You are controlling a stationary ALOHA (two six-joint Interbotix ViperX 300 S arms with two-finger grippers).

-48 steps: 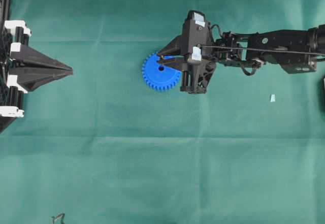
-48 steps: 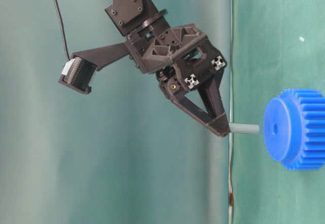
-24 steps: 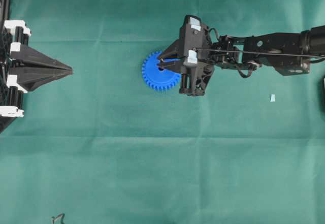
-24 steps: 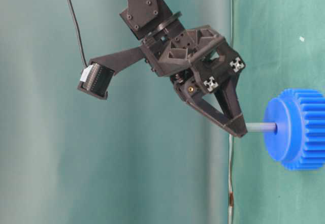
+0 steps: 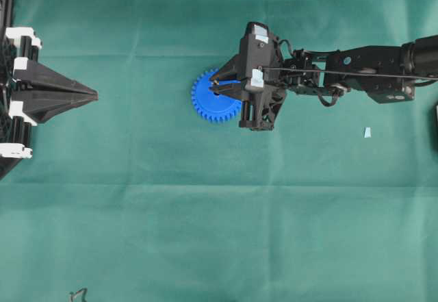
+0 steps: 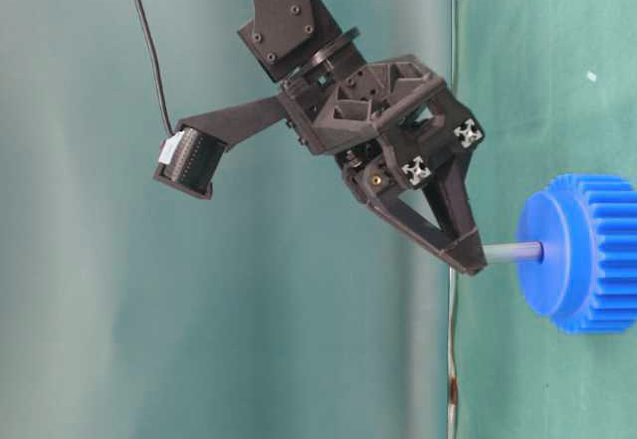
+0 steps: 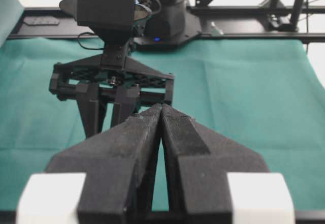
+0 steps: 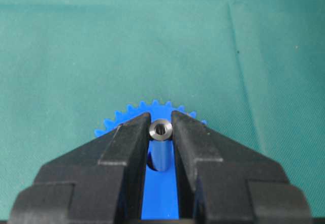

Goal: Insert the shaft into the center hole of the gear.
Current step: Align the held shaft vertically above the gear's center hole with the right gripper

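The blue gear lies flat on the green cloth. My right gripper hangs over its middle, shut on the top end of the silvery shaft. In the table-level view the shaft runs from the fingertips to the face of the gear, and its lower end sits at the mouth of the center hole. The right wrist view looks down the shaft, pinched between both fingers, with gear teeth beyond it. My left gripper rests far left, shut with nothing in it, tips together.
A small pale blue scrap lies on the cloth to the right, under the right arm. A thin dark bit of wire lies at the bottom left edge. The left arm's base fills the left border.
The right gripper has come down with the shaft. One second ago the shaft's tip hung short of the gear; now it is at the mouth of the center hole.
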